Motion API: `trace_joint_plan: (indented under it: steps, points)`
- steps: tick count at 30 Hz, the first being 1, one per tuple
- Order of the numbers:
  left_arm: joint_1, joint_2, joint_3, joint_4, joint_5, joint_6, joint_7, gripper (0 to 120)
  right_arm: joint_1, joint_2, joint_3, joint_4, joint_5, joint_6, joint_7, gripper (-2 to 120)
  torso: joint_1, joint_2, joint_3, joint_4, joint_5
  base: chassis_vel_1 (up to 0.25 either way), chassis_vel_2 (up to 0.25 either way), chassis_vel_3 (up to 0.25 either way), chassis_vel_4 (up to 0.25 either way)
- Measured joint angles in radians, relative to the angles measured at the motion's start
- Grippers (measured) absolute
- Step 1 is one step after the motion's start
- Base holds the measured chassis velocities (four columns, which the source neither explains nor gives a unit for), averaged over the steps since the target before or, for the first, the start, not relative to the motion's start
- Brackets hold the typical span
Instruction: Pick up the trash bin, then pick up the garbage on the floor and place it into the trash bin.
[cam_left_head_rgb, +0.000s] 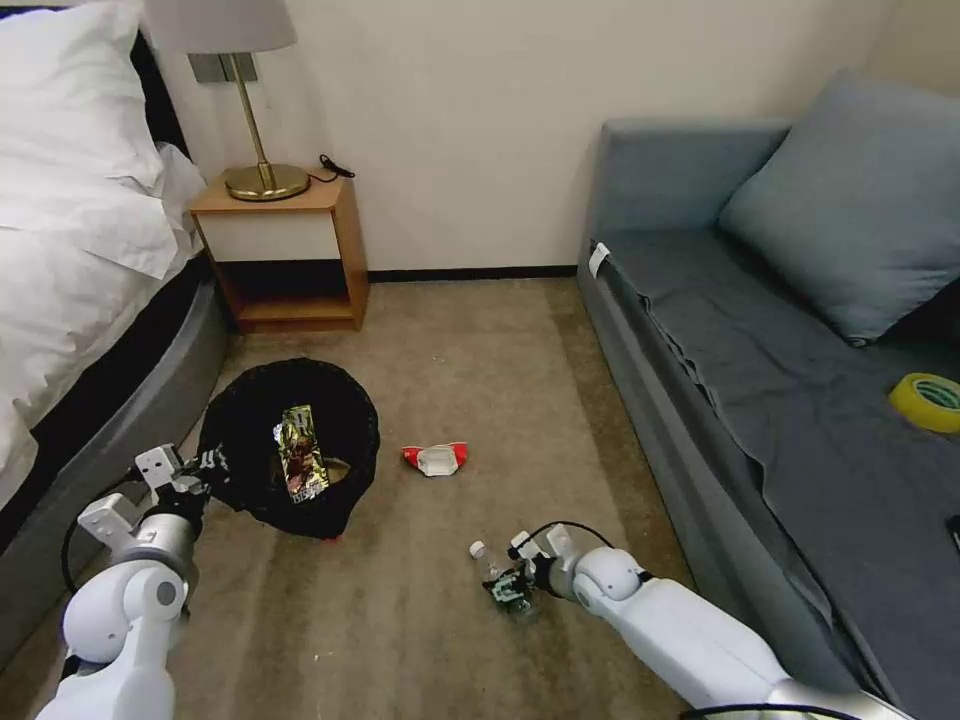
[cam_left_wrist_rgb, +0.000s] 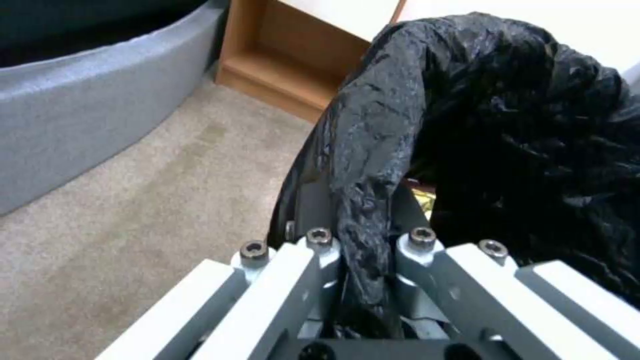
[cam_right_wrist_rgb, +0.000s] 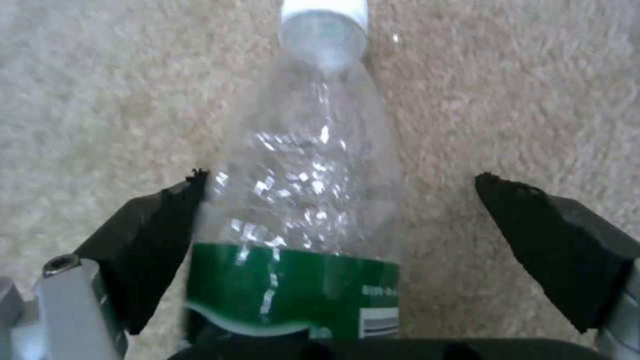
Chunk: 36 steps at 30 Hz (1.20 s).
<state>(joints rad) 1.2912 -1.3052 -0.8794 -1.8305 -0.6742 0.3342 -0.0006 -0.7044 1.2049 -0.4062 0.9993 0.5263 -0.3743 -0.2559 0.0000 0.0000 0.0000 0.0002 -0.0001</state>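
While my left tool (cam_left_wrist_rgb: 363, 260) grips the trash bin (cam_left_head_rgb: 290, 445) by its bag-lined rim beside the bed (cam_left_head_rgb: 70, 300), my right tool (cam_right_wrist_rgb: 337, 240) straddles the bottle (cam_right_wrist_rgb: 307, 200) on the carpet.

My right tool is spread, one pad touching the bottle, the other apart. I judge it best to centre on the green label and squeeze gently, since thin plastic may squirt out. A gold-brown wrapper (cam_left_head_rgb: 300, 452) lies in the bin; a red-white wrapper (cam_left_head_rgb: 435, 458) sits just beside it.
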Motion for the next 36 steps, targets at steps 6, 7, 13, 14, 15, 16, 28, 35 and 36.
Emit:
trace_joint_plan:
  steps: [6, 7, 13, 14, 15, 16, 28, 35, 36]
  points:
    - [-0.007, 0.003, -0.006, 0.008, 0.000, 0.000, 0.000, 4, -0.012, 0.009, 0.014, -0.015, -0.026, 0.008, -0.002, 100, 0.000, 0.000, 0.000, -0.0001, 0.0001, 0.000, 0.000, 0.000, 0.000]
    - [-0.008, 0.004, -0.006, 0.011, -0.001, 0.000, 0.000, 4, -0.015, 0.010, 0.019, -0.015, -0.029, 0.008, -0.002, 100, 0.000, 0.000, 0.000, -0.0001, 0.0001, 0.000, 0.000, 0.000, 0.000]
    - [-0.009, 0.002, -0.005, 0.013, 0.000, 0.000, 0.000, 4, -0.024, 0.016, 0.033, -0.015, -0.039, 0.009, 0.009, 83, 0.000, 0.000, 0.000, -0.0006, -0.0002, 0.000, 0.000, 0.000, 0.000]
    - [-0.008, 0.002, -0.005, 0.013, 0.000, 0.000, -0.001, 4, -0.024, 0.015, 0.034, -0.014, -0.041, 0.010, 0.010, 79, 0.000, 0.000, 0.000, -0.0008, -0.0005, 0.000, 0.000, 0.000, 0.000]
    - [-0.008, 0.002, -0.005, 0.013, 0.000, 0.000, -0.001, 4, -0.024, 0.015, 0.034, -0.014, -0.041, 0.010, 0.010, 79, 0.000, 0.000, 0.000, -0.0008, -0.0005, 0.000, 0.000, 0.000, 0.000]
    - [-0.008, 0.002, -0.005, 0.013, 0.000, 0.000, -0.001, 4, -0.025, 0.015, 0.034, -0.014, -0.043, 0.010, 0.010, 73, 0.000, 0.000, 0.000, -0.0009, -0.0008, 0.000, 0.000, 0.000, 0.000]
    - [-0.003, -0.003, -0.010, 0.007, 0.001, 0.000, -0.003, 4, -0.038, -0.004, 0.046, 0.023, -0.037, 0.006, 0.017, 40, 0.000, 0.000, 0.000, 0.0009, 0.0015, 0.000, 0.000, 0.000, 0.000]
    - [-0.002, -0.003, 0.005, -0.004, 0.004, 0.004, -0.003, 4, -0.046, -0.082, 0.092, 0.146, -0.011, -0.011, 0.047, 28, 0.000, 0.000, 0.000, -0.0001, 0.0005, 0.000, 0.000, 0.000, 0.000]
    - [-0.002, -0.001, 0.011, -0.009, 0.004, 0.006, -0.003, 4, -0.048, -0.106, 0.112, 0.192, 0.001, -0.017, 0.056, 26, 0.000, 0.000, 0.000, -0.0002, 0.0007, 0.000, 0.000, 0.000, 0.000]
